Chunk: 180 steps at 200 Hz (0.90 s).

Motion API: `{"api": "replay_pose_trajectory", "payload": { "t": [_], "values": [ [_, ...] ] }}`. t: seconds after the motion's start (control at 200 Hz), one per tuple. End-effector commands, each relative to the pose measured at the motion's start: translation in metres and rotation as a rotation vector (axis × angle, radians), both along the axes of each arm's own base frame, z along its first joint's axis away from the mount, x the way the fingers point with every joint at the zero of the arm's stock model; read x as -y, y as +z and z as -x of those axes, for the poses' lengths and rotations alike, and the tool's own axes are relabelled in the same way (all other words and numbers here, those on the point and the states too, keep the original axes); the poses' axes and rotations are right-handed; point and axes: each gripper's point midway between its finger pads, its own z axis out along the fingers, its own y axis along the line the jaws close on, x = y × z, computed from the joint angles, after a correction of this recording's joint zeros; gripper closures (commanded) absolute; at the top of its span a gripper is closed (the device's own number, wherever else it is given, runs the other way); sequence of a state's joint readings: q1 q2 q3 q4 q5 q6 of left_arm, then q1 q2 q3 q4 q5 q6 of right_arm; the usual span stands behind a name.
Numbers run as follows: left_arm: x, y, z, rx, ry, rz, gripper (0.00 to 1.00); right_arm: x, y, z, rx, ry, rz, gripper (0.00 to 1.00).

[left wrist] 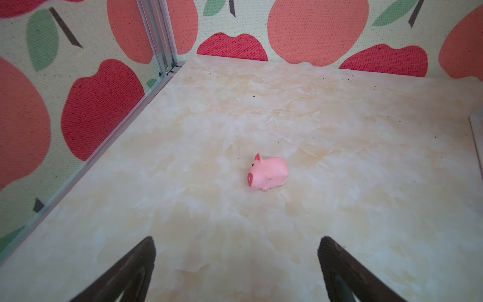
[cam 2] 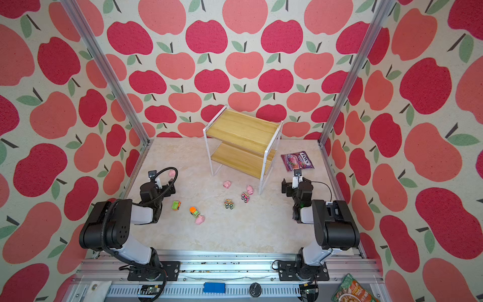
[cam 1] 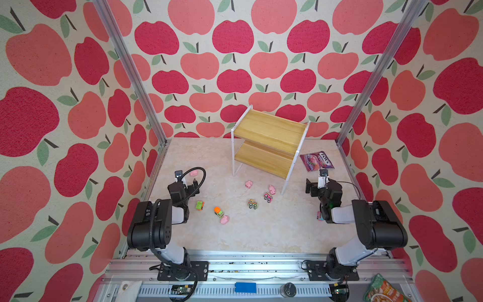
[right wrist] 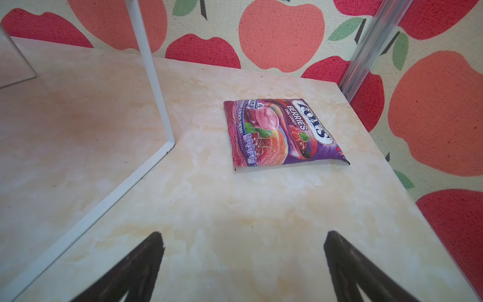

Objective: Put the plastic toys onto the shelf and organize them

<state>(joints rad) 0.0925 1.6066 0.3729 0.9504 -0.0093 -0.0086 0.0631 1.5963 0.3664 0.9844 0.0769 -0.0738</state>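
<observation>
left arm mounted at the near edge of the desk [cam 1: 261,235], upper link leaning out toward the left edge, elbow sharply bent, forearm stretched toward the far edge, wrist kept low. left claw [left wrist: 237,239] spread wide, holding nothing, low over the desk and aimed at a pink pig [left wrist: 268,172] standing upright near the left edge, well clear of the fingertips.

right arm in a mirrored pose by the right edge: elbow folded, forearm pointing toward the far edge, wrist low. right claw [right wrist: 244,233] also wide apart and empty, facing the far right corner. ahead of it a purple candy bag [right wrist: 282,130] lying flat, apart from the tips, with a white leg of the shelf just beside that line of sight.

shelf [cam 1: 269,128] standing at the far edge, a little right of the middle, turned at an angle, two stepped wood-grain boards on a white frame.

remaining toys on the desk between the arms: green car [cam 1: 200,205] closest to the left arm; orange car [cam 1: 219,211] with a tipped pig [cam 1: 224,219] just beside it; striped car [cam 1: 252,204] near the middle; pinkish car [cam 1: 268,197] just beside a shelf-side pig [cam 1: 272,189] close to the front shelf leg; middle pig [cam 1: 248,184] nearby. small pink toy [cam 1: 319,216] half hidden under the right forearm.
</observation>
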Motion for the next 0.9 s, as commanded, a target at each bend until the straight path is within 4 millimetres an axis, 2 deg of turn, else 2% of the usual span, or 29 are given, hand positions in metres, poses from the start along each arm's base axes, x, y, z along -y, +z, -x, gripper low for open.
{"api": "replay_pose_trajectory", "payload": {
  "t": [0.0,0.75,0.895],
  "values": [
    [0.0025,0.0032,-0.0039,0.007,-0.022,0.004,0.01,0.0003,0.0035,-0.0007,0.008,0.000,-0.017,0.01],
    [0.0030,0.0032,-0.0040,0.007,-0.023,0.004,0.01,0.0001,0.0047,-0.0011,0.012,0.000,-0.017,0.01],
    [-0.0026,0.0041,-0.0026,0.014,0.010,0.001,0.01,0.0005,0.0042,-0.0008,0.010,-0.001,-0.017,0.01]
  ]
}}
